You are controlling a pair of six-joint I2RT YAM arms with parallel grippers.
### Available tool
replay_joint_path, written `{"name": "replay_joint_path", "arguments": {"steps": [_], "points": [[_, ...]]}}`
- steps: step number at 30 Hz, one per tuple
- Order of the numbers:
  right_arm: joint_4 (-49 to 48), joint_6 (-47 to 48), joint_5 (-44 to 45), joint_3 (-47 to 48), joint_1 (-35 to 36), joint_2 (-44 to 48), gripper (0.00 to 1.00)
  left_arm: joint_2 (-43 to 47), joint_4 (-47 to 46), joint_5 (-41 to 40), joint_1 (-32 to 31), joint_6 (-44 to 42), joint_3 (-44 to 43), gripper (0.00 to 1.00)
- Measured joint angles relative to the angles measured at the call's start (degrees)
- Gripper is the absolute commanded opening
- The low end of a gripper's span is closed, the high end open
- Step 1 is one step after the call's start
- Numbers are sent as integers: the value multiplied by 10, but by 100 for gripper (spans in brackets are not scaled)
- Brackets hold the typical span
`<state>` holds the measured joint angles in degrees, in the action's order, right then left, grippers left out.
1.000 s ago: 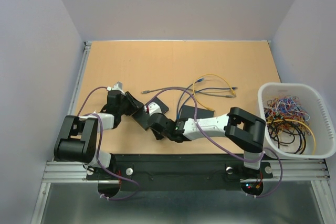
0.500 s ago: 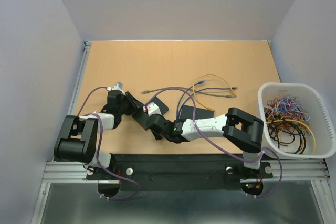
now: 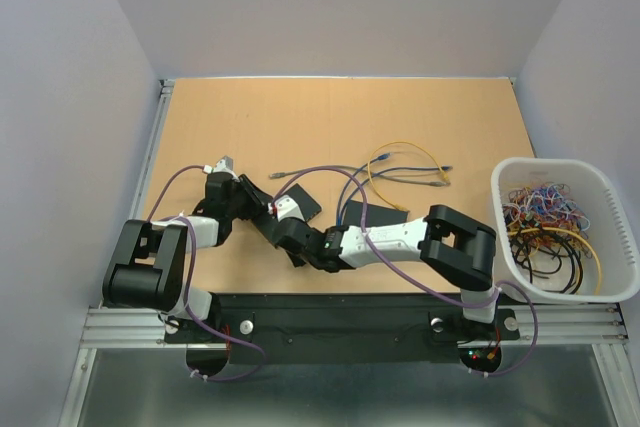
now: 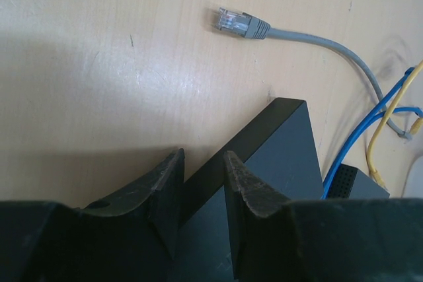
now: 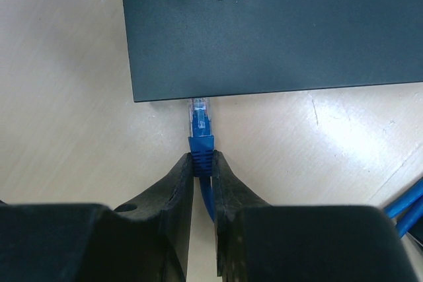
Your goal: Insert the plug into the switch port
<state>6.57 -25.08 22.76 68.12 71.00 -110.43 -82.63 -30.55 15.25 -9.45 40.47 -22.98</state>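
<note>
The black TP-LINK switch [image 5: 264,37] lies flat on the wooden table, left of centre in the top view [image 3: 305,203]. My left gripper [image 4: 202,155] is part open around the switch [image 4: 271,156] at one edge, a finger on each side of its thin wall. My right gripper [image 5: 202,158] is shut on the ribbed boot of the blue plug [image 5: 201,127]. The plug's clear tip touches the switch's near side wall, close to its left corner. The port itself is hidden from every view. In the top view both grippers meet near the switch, left gripper [image 3: 258,205], right gripper [image 3: 287,227].
A loose grey cable with a clear plug [image 4: 238,23] lies beyond the switch. Blue and yellow cables [image 3: 405,167] sprawl mid-table beside a second black box [image 3: 372,215]. A white basket [image 3: 560,163] full of cables stands at the right edge.
My right arm has slid left and forward, bringing the blue plug closer to the switch. The left arm and the switch have stayed still.
</note>
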Motion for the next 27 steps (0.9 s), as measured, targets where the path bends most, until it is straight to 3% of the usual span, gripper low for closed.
{"name": "replay_joint_path", "arguments": {"steps": [27], "points": [[47,-4,-5,50,3,-22,0,3,-6,-22,-10,1,0,41]]}}
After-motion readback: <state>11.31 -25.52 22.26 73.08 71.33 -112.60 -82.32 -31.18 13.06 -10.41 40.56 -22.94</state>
